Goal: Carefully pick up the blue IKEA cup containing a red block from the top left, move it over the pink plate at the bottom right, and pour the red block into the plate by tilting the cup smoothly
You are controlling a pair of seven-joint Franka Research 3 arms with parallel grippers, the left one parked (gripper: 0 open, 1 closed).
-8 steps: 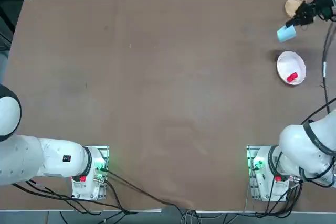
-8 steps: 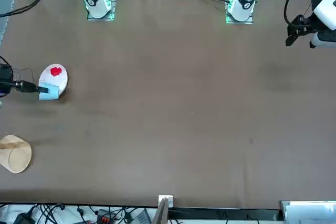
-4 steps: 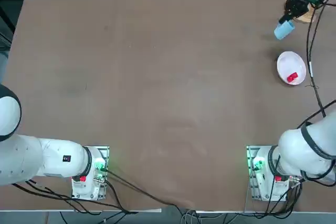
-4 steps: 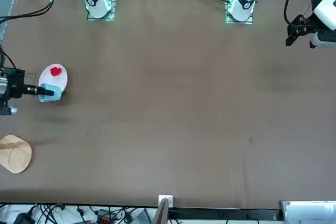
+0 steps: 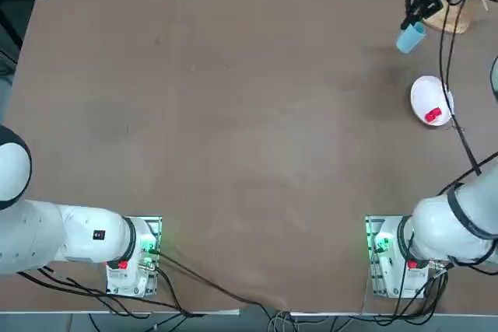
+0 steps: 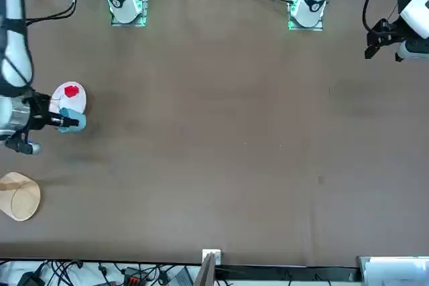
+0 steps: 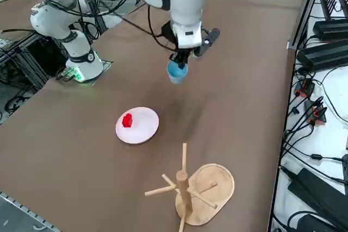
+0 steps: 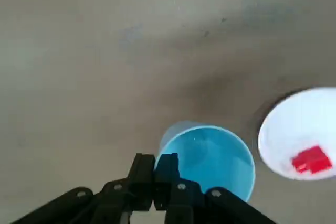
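one blue ikea cup (image 8: pixel 207 157), one red block (image 8: pixel 312 159), one pink plate (image 8: pixel 291 124) and one wooden peg stand (image 7: pixel 200 187): the right gripper (image 8: pixel 154 165) has its fingers pinched on the cup's rim, holding the empty cup clear of the table. the block lies on the plate, off to one side of the fingers and apart from them. the surface is a bare brown table (image 5: pixel 233 114), with cables and power strips along its edges.

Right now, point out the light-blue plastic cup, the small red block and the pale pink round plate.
light-blue plastic cup (image 8: pixel 210 156): right wrist view, inner floor.
small red block (image 7: pixel 127 120): right side view, top face.
pale pink round plate (image 7: pixel 142 129): right side view, bare surface beside the block.
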